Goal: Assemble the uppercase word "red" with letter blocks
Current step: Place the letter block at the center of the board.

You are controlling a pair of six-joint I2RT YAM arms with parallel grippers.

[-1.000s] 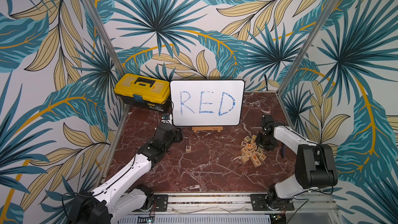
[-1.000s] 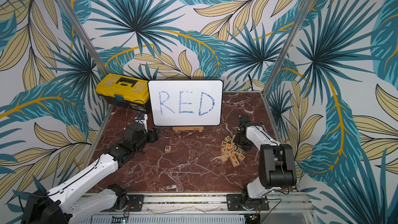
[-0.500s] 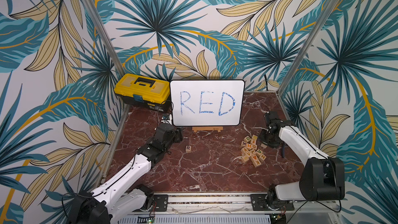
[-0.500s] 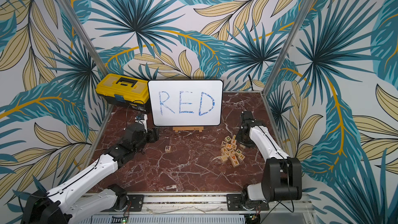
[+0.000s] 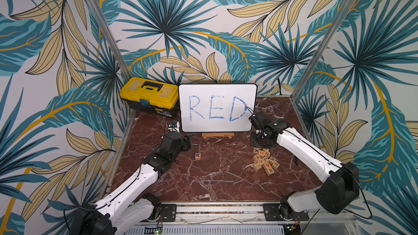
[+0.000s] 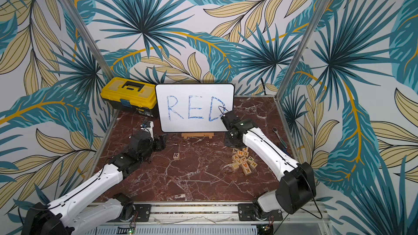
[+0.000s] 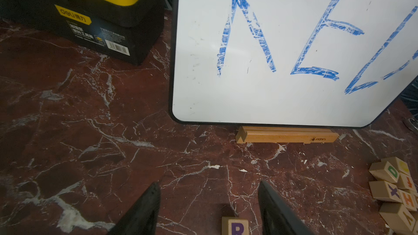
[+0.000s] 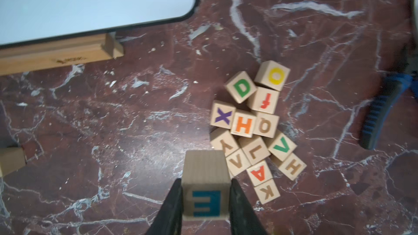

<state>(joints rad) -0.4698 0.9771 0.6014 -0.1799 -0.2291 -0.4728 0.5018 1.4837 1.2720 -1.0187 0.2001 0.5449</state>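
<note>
whiteboard (image 5: 217,107) on wooden stand (image 5: 217,135) at back centre of table (image 5: 214,177), toolbox (image 5: 149,96) left of it, further back, R block (image 5: 198,155) alone before the stand, block pile (image 5: 264,160) well right of it, D block (image 8: 241,87) at pile's board-side edge, E block (image 8: 205,191) between right gripper (image 8: 205,200) jaws, beside pile

You see sixteen letter blocks (image 8: 243,125), one whiteboard (image 5: 217,107), one yellow toolbox (image 5: 149,94), one wooden stand (image 5: 217,135) and two robot arms (image 5: 303,152).
</note>
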